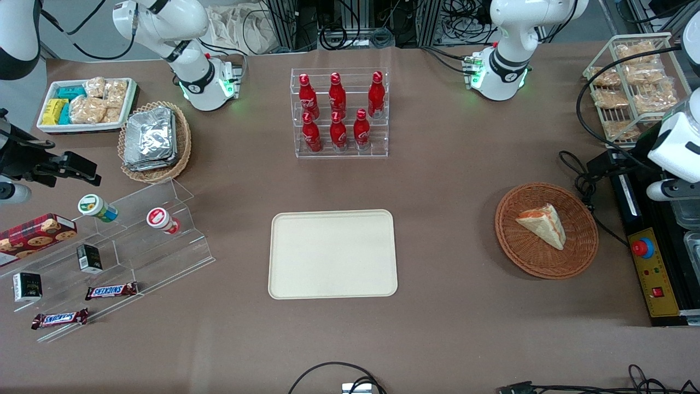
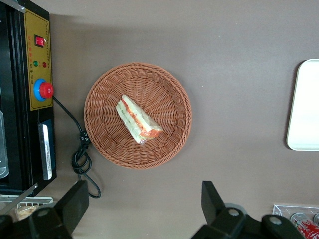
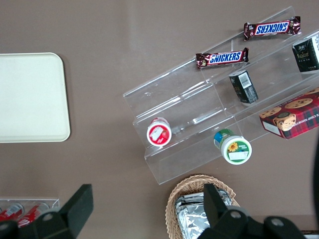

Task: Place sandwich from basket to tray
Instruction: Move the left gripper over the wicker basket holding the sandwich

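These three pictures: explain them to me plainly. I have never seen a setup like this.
Two white robot arms stand at a brown table. The front view looks down at the whole table. The other two views come from cameras on each arm's wrist.

The working arm's gripper is its two-fingered grasping part. It hangs open above the table, beside the basket, and holds nothing.

The sandwich lies in the round wicker basket at the working arm's end. The cream tray, where it should go, sits mid-table with nothing on it.

Also on the table are red bottles in a clear rack, farther from the front camera than the tray, and chocolate bars on clear steps.
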